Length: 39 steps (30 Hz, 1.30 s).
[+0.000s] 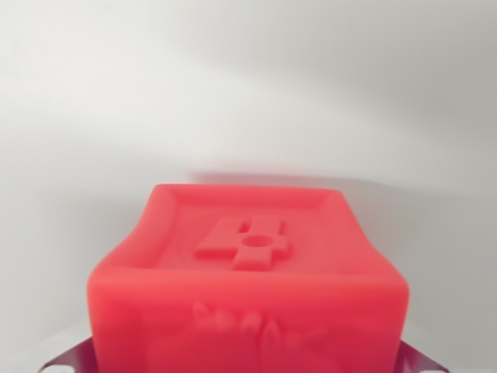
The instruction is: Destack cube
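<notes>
You see red cube (248, 272) filling near centre, raised "4" on recessed top face. Front-face embossing blurred, unreadable. Gripper (247, 364) metal tips flank cube's lower corners; grip state unclear.

Cube (248, 272): centre of the wrist view, at the near edge — upper face turned toward the camera.
Raised figure (245, 243): on the cube's upper face, mid-face.
Metal parts (70, 359): flanking the cube's lower corners, left and right.
Surface (248, 93): behind the cube — extends far.
</notes>
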Each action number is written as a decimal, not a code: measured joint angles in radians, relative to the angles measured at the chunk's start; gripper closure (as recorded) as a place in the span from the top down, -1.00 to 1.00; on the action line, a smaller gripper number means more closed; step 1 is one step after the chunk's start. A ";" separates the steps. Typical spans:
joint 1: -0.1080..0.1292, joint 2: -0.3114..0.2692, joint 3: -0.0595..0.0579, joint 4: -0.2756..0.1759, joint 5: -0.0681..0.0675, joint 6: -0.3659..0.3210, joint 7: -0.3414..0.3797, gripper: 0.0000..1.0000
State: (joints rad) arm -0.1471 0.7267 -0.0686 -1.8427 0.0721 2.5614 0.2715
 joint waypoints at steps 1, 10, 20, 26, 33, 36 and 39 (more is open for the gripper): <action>0.000 0.002 0.000 0.001 0.000 0.001 0.000 -1.00; -0.003 0.023 0.004 0.009 0.000 0.014 0.000 -1.00; -0.005 0.028 0.005 0.012 0.000 0.018 0.000 1.00; -0.005 0.028 0.006 0.012 0.000 0.018 0.000 1.00; -0.005 0.031 0.006 0.012 0.000 0.019 0.000 1.00; -0.005 0.031 0.006 0.012 0.000 0.020 0.000 1.00; -0.005 0.031 0.006 0.012 0.000 0.020 0.000 1.00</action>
State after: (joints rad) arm -0.1524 0.7582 -0.0628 -1.8303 0.0721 2.5812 0.2715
